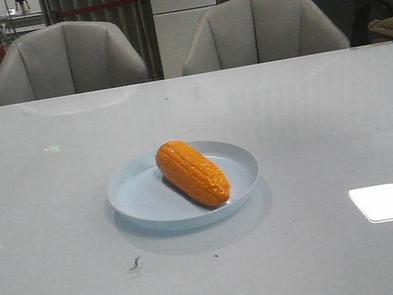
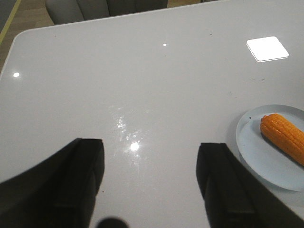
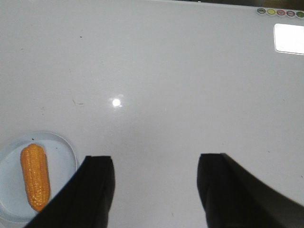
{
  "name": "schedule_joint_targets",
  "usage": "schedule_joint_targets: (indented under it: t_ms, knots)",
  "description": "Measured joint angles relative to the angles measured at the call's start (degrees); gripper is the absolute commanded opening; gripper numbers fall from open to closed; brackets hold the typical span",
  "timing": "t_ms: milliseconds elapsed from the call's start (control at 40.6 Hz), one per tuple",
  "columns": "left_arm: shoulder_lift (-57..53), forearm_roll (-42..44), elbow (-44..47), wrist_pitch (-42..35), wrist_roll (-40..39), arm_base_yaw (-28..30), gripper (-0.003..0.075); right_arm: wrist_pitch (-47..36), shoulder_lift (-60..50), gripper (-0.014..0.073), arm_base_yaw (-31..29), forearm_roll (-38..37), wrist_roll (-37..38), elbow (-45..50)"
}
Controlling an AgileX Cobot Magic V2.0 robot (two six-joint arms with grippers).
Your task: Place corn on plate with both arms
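Corn point(image 1: 192, 172) lies on plate point(image 1: 237, 157), long axis diagonal, fat end toward the far-left of the plate, tapered end toward its near-right rim; cob sits fully within the rim as far as front view shows; plate rests around the middle of the surface point(image 1: 57, 214), a bit nearer the front edge than the far edge; surface glossy pale grey, bright rectangular light reflection point(image 1: 385, 202) toward its near-right part, small dark scuff point(image 1: 134, 263) near the front edge left of plate.

Left tool point(image 2: 149, 178) part open, nothing between its fingers point(image 2: 85, 161); it hangs over bare surface well apart from plate point(image 2: 247, 142), corn point(image 2: 282, 137) visible only at the side of that view; right tool point(image 3: 156, 183) also part open and empty, over bare surface, plate point(image 3: 66, 156) and corn point(image 3: 34, 175) off to one side and apart from it; neither arm appears in front view, so both look pulled back toward the robot's side of the surface.

Progress judgement: placement looks done; corn on plate, both tools released and clear; nothing obvious left except maybe parking the arms; can't tell from these views whether corn is stable against rolling, though it seems settled against the low rim.
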Motion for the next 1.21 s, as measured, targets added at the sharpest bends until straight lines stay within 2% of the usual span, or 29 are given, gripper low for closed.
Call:
schedule_joint_targets:
  t_ms: [320,517,936,1059,1207]
  knots:
    - [0.0,0.95,1.95,-0.08,0.0,0.0,0.0477,-9.45,-17.27,0.0489,-1.04,0.0,-0.6,31.11]
    - [0.0,1.08,1.95,-0.08,0.0,0.0,0.0477,-12.41,-26.89,0.0489,-1.04,0.0,-0.65,42.98]
    - [0.0,1.08,1.95,-0.22,0.0,0.0,0.0467,-12.41,-30.36,0.0489,-1.04,0.0,-0.74,46.24]
    - [0.0,1.08,1.95,-0.32,0.0,0.0,0.0402,-12.41,-30.36,0.0489,-1.04,0.0,-0.74,46.24]
    - [0.0,1.08,1.95,-0.35,0.0,0.0,0.0285,-12.41,-30.36,0.0489,-1.04,0.0,-0.74,46.24]
